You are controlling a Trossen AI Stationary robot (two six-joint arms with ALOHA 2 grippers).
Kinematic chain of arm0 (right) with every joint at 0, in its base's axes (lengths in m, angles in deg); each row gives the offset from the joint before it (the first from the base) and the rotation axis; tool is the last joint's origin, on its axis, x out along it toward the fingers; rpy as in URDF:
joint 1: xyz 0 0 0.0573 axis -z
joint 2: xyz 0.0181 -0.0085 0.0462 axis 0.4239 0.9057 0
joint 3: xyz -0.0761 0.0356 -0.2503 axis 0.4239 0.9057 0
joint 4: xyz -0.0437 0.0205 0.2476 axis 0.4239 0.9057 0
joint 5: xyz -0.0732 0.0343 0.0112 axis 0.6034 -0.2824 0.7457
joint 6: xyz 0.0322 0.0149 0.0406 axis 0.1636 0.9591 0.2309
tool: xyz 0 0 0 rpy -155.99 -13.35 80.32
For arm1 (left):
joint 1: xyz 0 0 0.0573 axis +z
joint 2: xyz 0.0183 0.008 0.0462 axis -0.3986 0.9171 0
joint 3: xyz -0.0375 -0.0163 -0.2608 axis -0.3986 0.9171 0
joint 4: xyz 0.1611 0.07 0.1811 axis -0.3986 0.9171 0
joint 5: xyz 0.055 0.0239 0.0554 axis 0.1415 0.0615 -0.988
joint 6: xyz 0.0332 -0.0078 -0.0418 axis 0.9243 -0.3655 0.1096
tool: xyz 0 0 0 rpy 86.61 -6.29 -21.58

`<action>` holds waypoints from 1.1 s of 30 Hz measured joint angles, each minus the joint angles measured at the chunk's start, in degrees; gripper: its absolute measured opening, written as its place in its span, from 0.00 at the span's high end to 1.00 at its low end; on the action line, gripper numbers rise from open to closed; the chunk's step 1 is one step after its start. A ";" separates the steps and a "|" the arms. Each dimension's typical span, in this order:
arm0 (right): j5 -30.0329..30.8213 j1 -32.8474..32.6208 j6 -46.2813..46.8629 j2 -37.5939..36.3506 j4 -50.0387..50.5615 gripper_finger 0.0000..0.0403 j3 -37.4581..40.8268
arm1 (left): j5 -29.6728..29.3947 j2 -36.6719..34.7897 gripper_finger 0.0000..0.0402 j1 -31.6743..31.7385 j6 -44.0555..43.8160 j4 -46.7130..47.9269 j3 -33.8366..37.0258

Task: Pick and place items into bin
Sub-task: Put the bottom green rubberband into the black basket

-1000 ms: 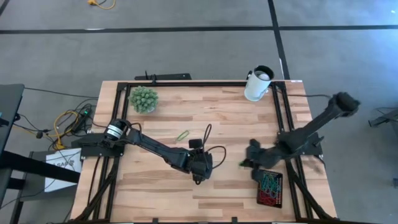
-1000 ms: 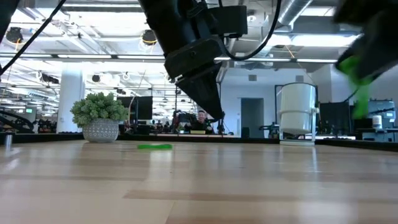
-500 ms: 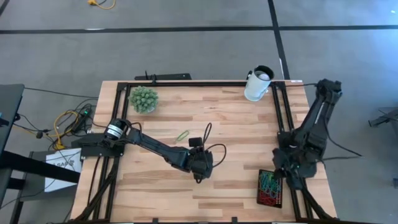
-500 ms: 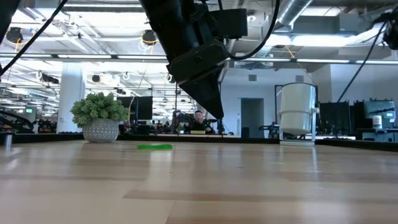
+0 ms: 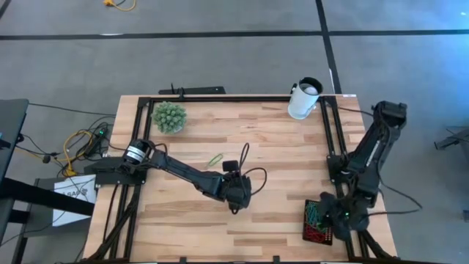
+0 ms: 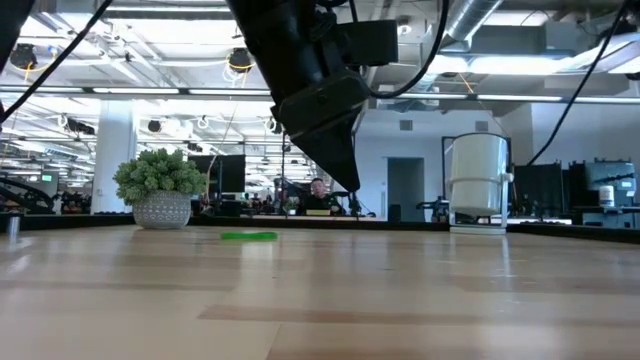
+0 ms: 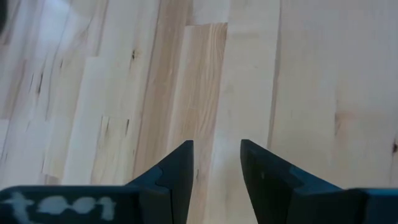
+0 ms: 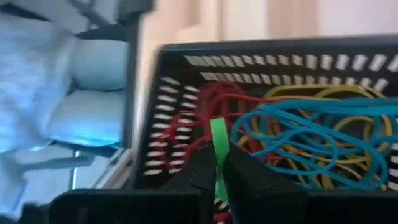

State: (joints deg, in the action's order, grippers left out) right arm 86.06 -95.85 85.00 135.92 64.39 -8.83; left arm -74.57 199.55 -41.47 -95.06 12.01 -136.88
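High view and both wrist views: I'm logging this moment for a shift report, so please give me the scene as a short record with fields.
left gripper: open, empty, over bare wood mid-table
right gripper: shut on a green band, above the bin
bin: black tray near the table's right front corner, holding red, blue and yellow bands
loose band: green, flat on the wood, beyond the left gripper
green potted plant: back left of the table
white cup: back right
table: light wooden planks
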 joint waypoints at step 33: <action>-8.85 4.20 1.06 0.77 -11.03 0.90 0.01 | -3.89 0.02 0.69 5.25 -3.27 20.57 0.04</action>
State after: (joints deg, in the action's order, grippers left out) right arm 77.21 -91.65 86.06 136.69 53.36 -8.81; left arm -78.46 199.57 -36.22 -98.34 32.57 -136.83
